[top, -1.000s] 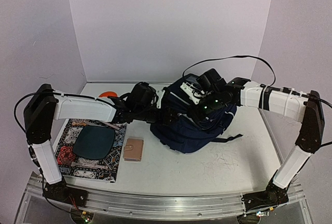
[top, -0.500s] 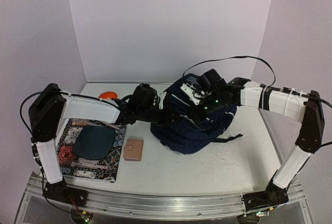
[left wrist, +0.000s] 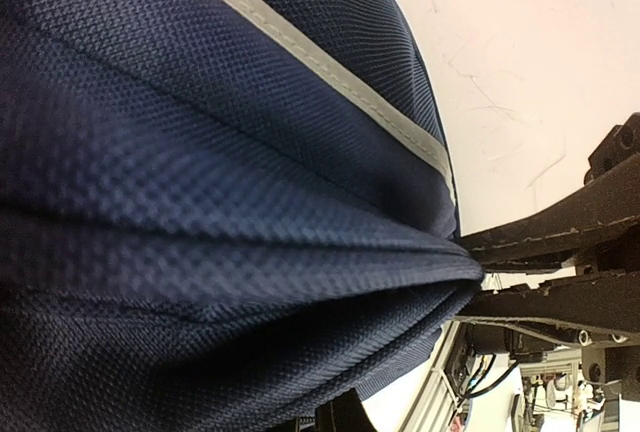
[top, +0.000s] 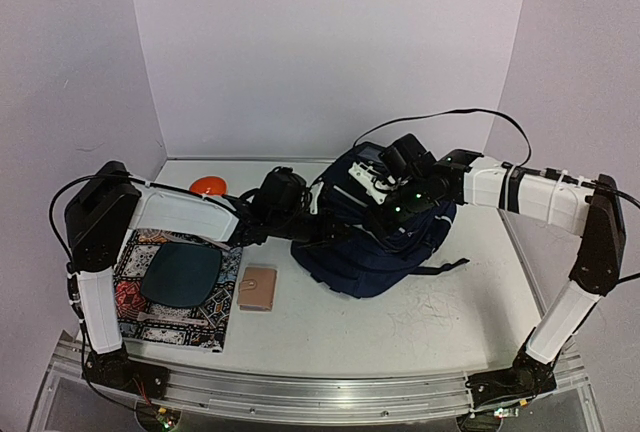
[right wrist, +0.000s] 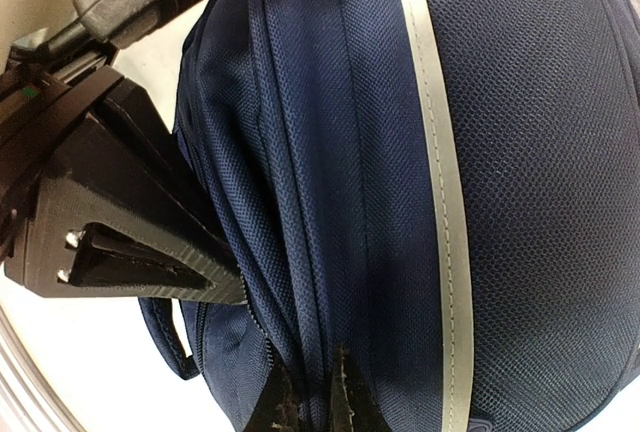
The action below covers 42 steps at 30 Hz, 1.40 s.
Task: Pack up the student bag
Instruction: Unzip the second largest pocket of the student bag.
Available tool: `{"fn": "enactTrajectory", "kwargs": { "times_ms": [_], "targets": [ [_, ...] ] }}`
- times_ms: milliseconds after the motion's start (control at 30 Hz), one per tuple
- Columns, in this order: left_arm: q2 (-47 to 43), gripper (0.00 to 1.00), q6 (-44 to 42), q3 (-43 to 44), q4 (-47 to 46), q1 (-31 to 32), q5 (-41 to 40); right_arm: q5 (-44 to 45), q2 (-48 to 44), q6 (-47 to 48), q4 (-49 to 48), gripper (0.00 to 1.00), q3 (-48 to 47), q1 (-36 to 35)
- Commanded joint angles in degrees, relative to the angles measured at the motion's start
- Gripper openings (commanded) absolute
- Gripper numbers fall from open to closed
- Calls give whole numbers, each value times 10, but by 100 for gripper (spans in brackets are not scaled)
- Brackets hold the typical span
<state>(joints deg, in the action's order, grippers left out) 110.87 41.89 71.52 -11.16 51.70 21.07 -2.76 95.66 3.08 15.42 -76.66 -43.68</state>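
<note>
**Operator:** Where did I stand at that moment?

**Coach:** You had the student bag (top: 375,247) lying right of centre on the table (top: 400,327). Your left gripper (left wrist: 485,274) was pinched on a fold of its navy fabric. Your right gripper (right wrist: 305,397) was nipped on the ridge beside the zip line.

**Operator:** And what did the step want?

**Coach:** By my reading, you were opening the mouth. You needed to draw the two pinches apart slowly across the seam, keeping the cloth taut without hoisting the whole bag. The patterned book (top: 135,317) and the tan wallet (top: 260,288) lay side by side on the left, not yet packed, so you needed a gap wide enough for the book. The likely slip was thin fabric sliding out of a pinch.
</note>
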Motion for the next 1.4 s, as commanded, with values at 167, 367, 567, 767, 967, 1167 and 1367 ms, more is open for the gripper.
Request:
{"fn": "enactTrajectory", "kwargs": {
  "times_ms": [167, 367, 567, 767, 967, 1167, 1367],
  "targets": [
    [-76, 0, -6, -62, -17, 7, -34, -24, -47, -5, -21, 0, -23, -11],
    [-106, 0, -34, -74, 45, 6, -139, -6, -59, -1, -7, 0, -19, -10],
    [-112, 0, -97, -35, 156, -5, -246, 13, -77, 12, 23, 0, -16, -10],
    [-120, 0, -147, -7, 215, -34, -318, 24, -106, 27, 48, 0, -14, -10],
    [-103, 0, -190, 21, 236, -79, -331, 7, -144, 42, 61, 0, -21, -10],
    [-47, 0, -211, 58, 236, -109, -311, 3, -169, 43, 59, 0, -38, -9],
    [6, 0, -223, 88, 226, -136, -279, 5, -191, 42, 51, 0, -35, -1]
  ]
}}
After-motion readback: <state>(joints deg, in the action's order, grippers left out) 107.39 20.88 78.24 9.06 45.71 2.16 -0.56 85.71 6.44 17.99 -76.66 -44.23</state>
